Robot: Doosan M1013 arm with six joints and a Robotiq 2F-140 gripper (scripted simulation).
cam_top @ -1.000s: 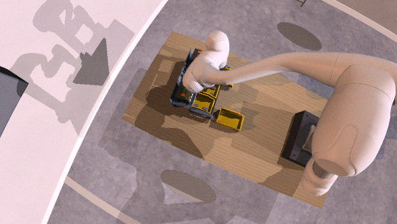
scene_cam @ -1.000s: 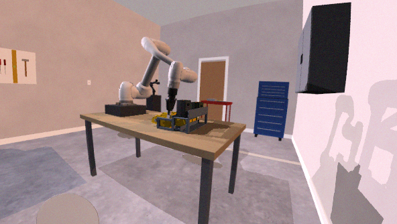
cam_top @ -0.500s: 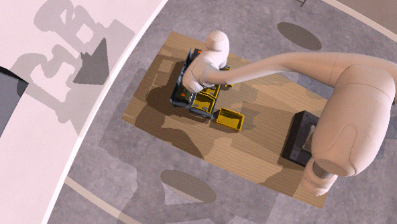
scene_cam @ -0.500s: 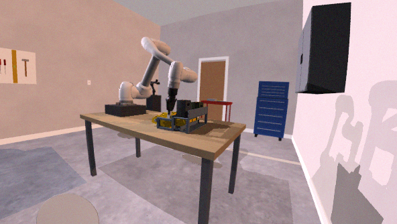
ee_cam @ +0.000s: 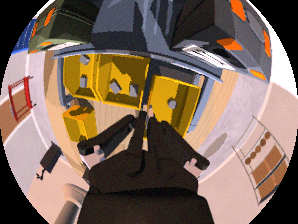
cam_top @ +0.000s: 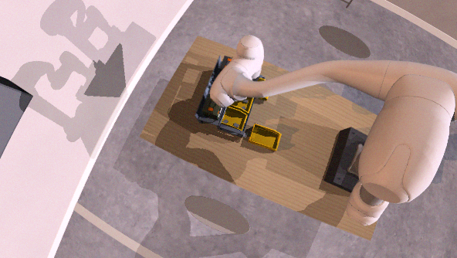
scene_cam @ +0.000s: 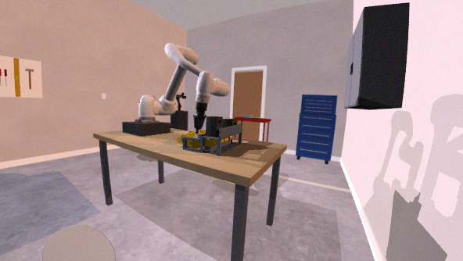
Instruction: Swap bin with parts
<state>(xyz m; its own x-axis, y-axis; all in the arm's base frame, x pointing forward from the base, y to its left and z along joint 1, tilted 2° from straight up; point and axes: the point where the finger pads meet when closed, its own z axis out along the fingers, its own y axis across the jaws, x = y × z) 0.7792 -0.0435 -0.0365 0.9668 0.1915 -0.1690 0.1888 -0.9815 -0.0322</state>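
The dark shelf (cam_top: pixel 205 101) (scene_cam: pixel 230 137) (ee_cam: pixel 127 35) stands on the wooden table (cam_top: pixel 293 185) (scene_cam: pixel 235 164). The yellow bin with the parts (ee_cam: pixel 181 116) sits at the shelf's right slot in the wrist view. It is turned a little and sticks out further than its neighbours, and one grey part shows inside. My gripper (ee_cam: pixel 146 109) (scene_cam: pixel 196 126) is shut, pinching this bin's left side wall. In the overhead view the wrist hides it. The empty yellow bin (cam_top: pixel 264 136) (ee_cam: pixel 79 124) stands upright on the table in front of the shelf's other end.
Two more yellow bins with grey parts (ee_cam: pixel 122 75) (ee_cam: pixel 75 75) (cam_top: pixel 235 117) fill the other slots. Dark boxes with orange marks (ee_cam: pixel 225 30) sit on the low board above. The arm's black base block (cam_top: pixel 341 154) (scene_cam: pixel 145 126) stands at the table's far end.
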